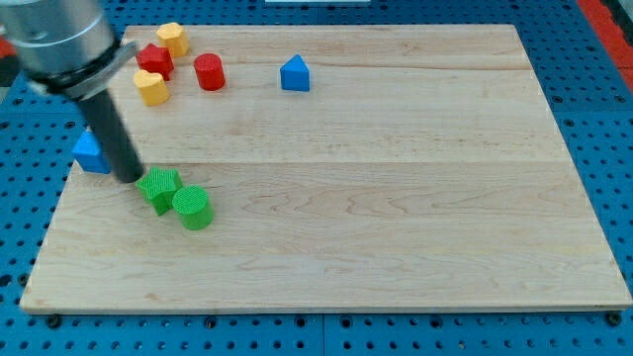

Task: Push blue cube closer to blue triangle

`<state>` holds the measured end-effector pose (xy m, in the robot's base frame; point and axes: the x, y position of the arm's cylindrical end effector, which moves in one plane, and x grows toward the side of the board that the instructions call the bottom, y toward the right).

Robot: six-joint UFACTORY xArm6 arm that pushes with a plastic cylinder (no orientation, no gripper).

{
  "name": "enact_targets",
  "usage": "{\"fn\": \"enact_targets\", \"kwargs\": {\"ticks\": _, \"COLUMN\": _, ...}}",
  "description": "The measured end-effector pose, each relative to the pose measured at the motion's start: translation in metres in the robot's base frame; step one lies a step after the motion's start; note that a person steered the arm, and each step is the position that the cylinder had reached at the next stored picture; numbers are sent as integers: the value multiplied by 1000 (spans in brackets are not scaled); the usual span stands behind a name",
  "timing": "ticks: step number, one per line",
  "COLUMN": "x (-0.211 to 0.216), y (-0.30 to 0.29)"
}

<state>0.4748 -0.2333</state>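
Observation:
The blue cube point(90, 151) sits near the board's left edge, partly hidden by the rod. The blue triangle point(295, 73) sits near the view's top, left of centre. My tip point(130, 178) rests on the board just right of and slightly below the blue cube, next to the green star block point(158, 187). The rod slants up to the arm's grey body at the top left.
A green cylinder point(193, 208) touches the green star's lower right. At the top left stand a red star block point(154, 59), a red cylinder point(209, 72), and two yellow blocks point(172, 38) point(150, 87). The wooden board point(396, 198) lies on blue pegboard.

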Motion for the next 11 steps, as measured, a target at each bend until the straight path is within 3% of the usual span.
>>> {"fn": "enact_targets", "kwargs": {"ticks": 1, "x": -4, "y": -42}}
{"fn": "enact_targets", "kwargs": {"ticks": 3, "x": -70, "y": 47}}
{"fn": "enact_targets", "kwargs": {"ticks": 5, "x": -10, "y": -1}}
{"fn": "enact_targets", "kwargs": {"ticks": 6, "x": -46, "y": -49}}
{"fn": "enact_targets", "kwargs": {"ticks": 8, "x": -102, "y": 34}}
{"fn": "enact_targets", "kwargs": {"ticks": 10, "x": -126, "y": 130}}
{"fn": "enact_targets", "kwargs": {"ticks": 11, "x": -144, "y": 131}}
